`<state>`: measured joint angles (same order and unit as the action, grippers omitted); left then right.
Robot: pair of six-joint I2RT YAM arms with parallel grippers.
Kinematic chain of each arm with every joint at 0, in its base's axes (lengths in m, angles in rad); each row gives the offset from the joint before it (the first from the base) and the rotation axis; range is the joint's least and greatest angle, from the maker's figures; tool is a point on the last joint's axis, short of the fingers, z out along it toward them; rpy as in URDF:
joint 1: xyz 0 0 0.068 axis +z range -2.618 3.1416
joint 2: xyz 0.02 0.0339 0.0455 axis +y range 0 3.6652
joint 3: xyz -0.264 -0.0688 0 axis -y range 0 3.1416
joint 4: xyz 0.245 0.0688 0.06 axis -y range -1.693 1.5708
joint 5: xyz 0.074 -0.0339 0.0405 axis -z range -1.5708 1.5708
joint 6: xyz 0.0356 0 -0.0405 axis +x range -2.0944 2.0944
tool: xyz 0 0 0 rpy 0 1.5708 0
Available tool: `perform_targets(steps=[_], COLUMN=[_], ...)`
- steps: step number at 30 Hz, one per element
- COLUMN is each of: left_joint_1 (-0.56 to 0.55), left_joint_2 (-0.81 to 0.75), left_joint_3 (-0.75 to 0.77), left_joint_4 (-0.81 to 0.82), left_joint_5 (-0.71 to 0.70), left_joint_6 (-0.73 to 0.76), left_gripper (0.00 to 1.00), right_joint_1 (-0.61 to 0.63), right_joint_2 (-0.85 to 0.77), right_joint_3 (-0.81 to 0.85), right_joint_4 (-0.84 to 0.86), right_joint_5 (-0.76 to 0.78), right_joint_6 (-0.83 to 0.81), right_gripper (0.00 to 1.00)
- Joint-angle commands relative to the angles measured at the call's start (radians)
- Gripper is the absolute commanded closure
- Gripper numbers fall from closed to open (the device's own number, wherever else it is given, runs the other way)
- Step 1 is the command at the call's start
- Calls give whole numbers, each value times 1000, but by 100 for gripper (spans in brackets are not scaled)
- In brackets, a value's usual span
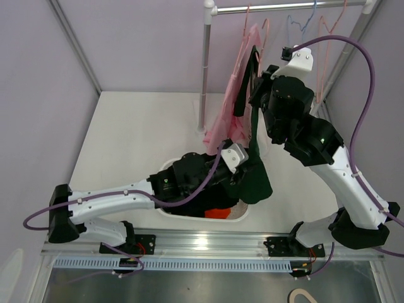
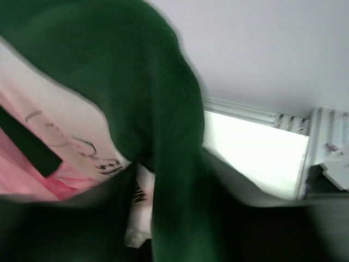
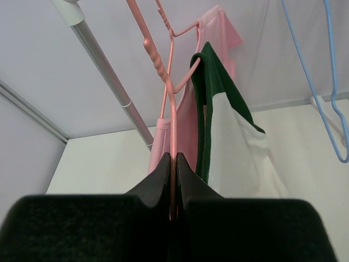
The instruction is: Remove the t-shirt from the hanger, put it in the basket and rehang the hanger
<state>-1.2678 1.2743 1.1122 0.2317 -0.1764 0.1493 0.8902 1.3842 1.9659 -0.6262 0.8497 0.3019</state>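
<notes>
Pinching pink hanger (image 3: 173, 128), right gripper (image 3: 173, 159) closed, left gripper (image 1: 245, 168) half open under green t-shirt (image 2: 152, 109), pink garment (image 1: 222, 123) beside.

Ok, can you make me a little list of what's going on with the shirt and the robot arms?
shirt: green and white t-shirt, hanging on the pink hanger
right jaws: shut on the pink hanger's wire
left jaws: low by the shirt's bottom; green cloth fills that camera, jaws half open and closing
under the shirt: white basket with clothes inside
also hanging: pink garment on the rail
job: not done, the shirt is on its hanger
</notes>
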Motion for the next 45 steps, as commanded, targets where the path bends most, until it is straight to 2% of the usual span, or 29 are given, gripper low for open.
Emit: perform_targets(steps=[1, 3, 4, 5, 8, 9, 13, 19, 23, 26, 32, 34, 35, 37, 38, 40, 44, 45], left_joint_1=[-5, -7, -7, -8, -30, -80, -228, -356, -364, -360, -314, -239, -239, -132, -96, 2, 117, 160], left_joint_2=[43, 63, 68, 66, 24, -18, -97, -161, -124, -83, 16, 55, 72, 131, 154, 221, 356, 382], left_joint_3=[81, 106, 118, 123, 126, 127, 91, -17, -81, -89, -112, -79, -42, 3, 85, 153, 472, 612], left_joint_4=[34, 17, 5, -5, -58, -71, -94, -54, -16, 23, 110, 110, 103, 78, 69, 14, -116, -146], left_joint_5=[-5, 9, 9, 9, 46, 38, -96, -150, -181, -172, -94, -92, -86, -30, -17, 30, 55, 63], left_joint_6=[-7, -5, -7, -7, -13, 15, 68, 6, -27, -16, -47, -62, -70, -86, -93, -90, -50, -50], left_gripper=[57, 76, 96, 99, 99, 99, 99, 99, 99, 99, 99, 99, 99, 99, 99, 99, 99, 99], right_joint_1=[15, 15, 15, 15, 4, -10, -123, -240, -264, -261, -264, -251, -235, -192, -138, -97, -70, -63], right_joint_2=[-4, 1, 3, 3, 12, 24, 79, 171, 242, 227, 225, 216, 205, 142, 110, 23, -72, -86], right_joint_3=[51, 56, 57, 59, 57, 59, 129, 298, 425, 415, 441, 456, 450, 380, 342, 269, 159, 150], right_joint_4=[106, 105, 108, 109, 147, 161, 132, 109, 42, 52, 40, -38, -38, -72, -69, -73, -179, -194], right_joint_5=[49, 52, 52, 54, 98, 101, 32, -26, -61, -72, -75, -107, -107, -95, -94, -115, -222, -244], right_joint_6=[-3, -12, -14, -17, -64, -85, -98, -144, -138, -133, -145, -103, -103, -67, -57, -8, 100, 112], right_gripper=[100, 100, 100, 100, 100, 100, 100, 100, 100, 100, 100, 100, 100, 100, 100, 100, 100, 100])
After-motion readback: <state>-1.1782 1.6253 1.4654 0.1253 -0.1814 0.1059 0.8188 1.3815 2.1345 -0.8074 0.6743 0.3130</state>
